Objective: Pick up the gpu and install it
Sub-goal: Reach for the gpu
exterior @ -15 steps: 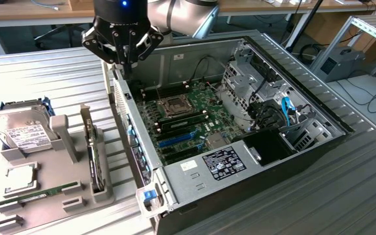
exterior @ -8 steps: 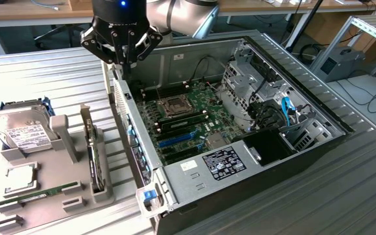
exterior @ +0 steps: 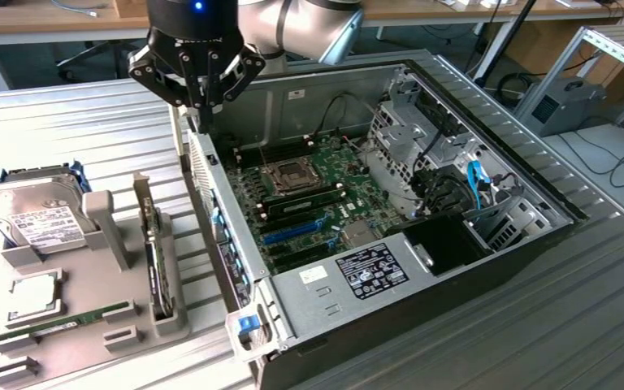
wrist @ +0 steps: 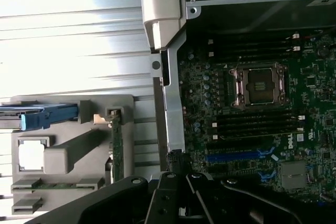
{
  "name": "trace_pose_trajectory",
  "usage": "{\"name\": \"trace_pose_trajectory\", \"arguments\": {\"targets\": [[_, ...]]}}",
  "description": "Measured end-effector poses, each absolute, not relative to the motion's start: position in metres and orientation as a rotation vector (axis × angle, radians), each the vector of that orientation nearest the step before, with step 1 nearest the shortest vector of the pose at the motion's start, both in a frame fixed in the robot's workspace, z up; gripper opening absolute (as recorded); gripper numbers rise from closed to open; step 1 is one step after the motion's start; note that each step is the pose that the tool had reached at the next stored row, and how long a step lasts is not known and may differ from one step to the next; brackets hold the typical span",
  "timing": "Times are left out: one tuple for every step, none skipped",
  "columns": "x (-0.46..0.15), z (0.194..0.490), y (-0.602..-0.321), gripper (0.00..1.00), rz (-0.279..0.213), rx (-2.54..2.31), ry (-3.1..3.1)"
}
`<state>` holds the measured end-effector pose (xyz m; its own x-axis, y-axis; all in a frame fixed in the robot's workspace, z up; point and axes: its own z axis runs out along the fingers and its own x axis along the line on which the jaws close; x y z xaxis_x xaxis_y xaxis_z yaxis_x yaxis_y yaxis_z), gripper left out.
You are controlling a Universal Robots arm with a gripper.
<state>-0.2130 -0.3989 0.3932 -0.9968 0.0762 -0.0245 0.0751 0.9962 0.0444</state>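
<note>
1. Memory stick (exterior: 68, 319) and processor chip (exterior: 32, 294) lay nearest, in the grey holder (exterior: 95, 276) on the table (exterior: 74, 122), at the exterior view's left.
2. A little farther back in the same holder, the gpu (exterior: 155, 258) stood upright on edge in its slot, with nothing touching it. The hard drive (exterior: 36, 221) lay beside it, farther to the left.
3. To the exterior view's right sat the open computer case (exterior: 529, 203), its motherboard (exterior: 312, 191) bare and the blue card slots (exterior: 290, 231) empty.
4. Farthest off, the claw (exterior: 198, 106) hung above the far left corner of the case wall. Its fingers were pressed together on nothing, well apart from the gpu.
5. By my judgement the pick-up step was in hand and not yet done. A grasp would call for the claw parted, lined up over the card's upper edge, and lowered straight so it missed the holder's posts.
</note>
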Motion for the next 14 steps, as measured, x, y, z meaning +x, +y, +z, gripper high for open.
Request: {"name": "trace_pose_trajectory", "arguments": {"targets": [[-0.2135, 0.3932, -0.3989, 0.11, 0.068, 0.118, 3.112], [-0.2136, 0.3932, -0.3989, 0.11, 0.068, 0.118, 3.112], [-0.214, 0.3932, -0.3989, 0.11, 0.068, 0.118, 3.112], [-0.2143, 0.3932, -0.399, 0.11, 0.068, 0.118, 3.113], [-0.2145, 0.3932, -0.3989, 0.11, 0.068, 0.118, 3.113], [-0.2148, 0.3932, -0.3989, 0.11, 0.068, 0.118, 3.112], [-0.2151, 0.3932, -0.3989, 0.11, 0.068, 0.118, 3.112], [-0.2154, 0.3931, -0.3989, 0.11, 0.068, 0.118, 3.112], [-0.2156, 0.3931, -0.399, 0.11, 0.068, 0.118, 3.112], [-0.2159, 0.3931, -0.3989, 0.11, 0.068, 0.118, 3.112], [-0.2162, 0.3931, -0.3989, 0.11, 0.068, 0.118, 3.112], [-0.2163, 0.3931, -0.3989, 0.11, 0.068, 0.118, 3.112], [-0.2165, 0.3931, -0.3989, 0.11, 0.068, 0.118, 3.112], [-0.2167, 0.3931, -0.3989, 0.11, 0.068, 0.118, 3.112]]}}
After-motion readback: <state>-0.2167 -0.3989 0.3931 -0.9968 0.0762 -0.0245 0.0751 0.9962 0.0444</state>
